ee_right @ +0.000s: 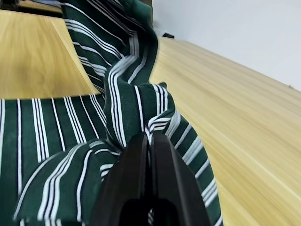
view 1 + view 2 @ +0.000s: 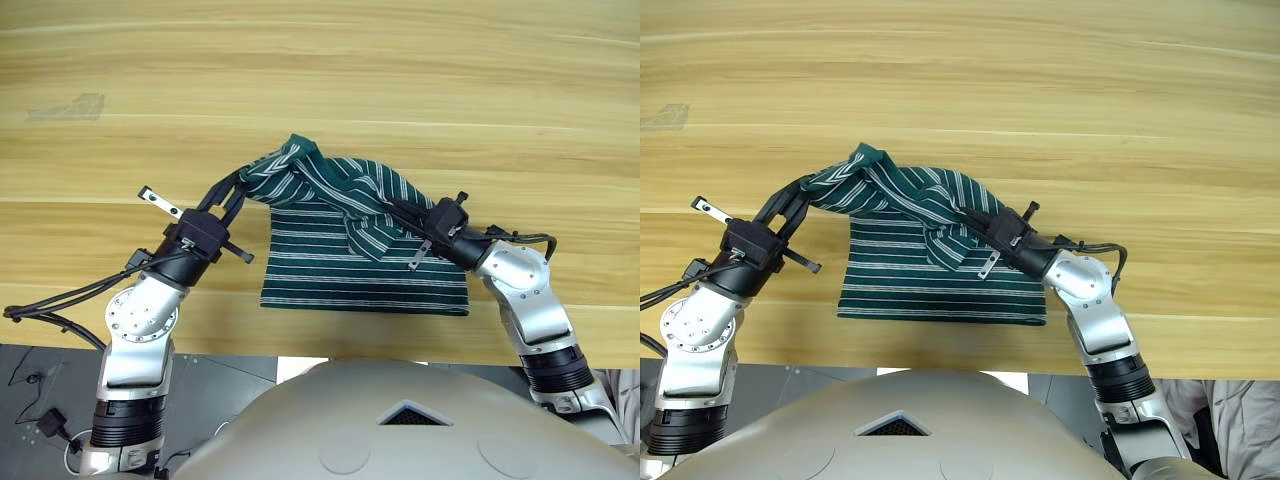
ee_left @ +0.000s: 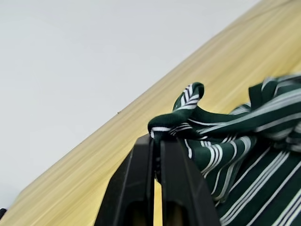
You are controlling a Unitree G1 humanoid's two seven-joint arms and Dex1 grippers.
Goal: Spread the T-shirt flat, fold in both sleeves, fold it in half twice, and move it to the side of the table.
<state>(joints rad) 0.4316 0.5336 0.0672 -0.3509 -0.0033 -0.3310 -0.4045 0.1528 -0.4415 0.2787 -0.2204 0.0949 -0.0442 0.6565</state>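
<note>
Because a fold looks to be under way, the left claw [image 3: 156, 142] is pressed together on a bunched corner of the shirt [image 2: 365, 278], holding it well above the tabletop [image 2: 400, 80]. Between the arms the lifted cloth sags in a twisted band, while the lower part lies flat near the front edge, mid-tabletop. Over on the right, the right claw [image 1: 149, 140] pinches the other corner likewise, I'd say so both ends can travel together and the edge lands level.
</note>
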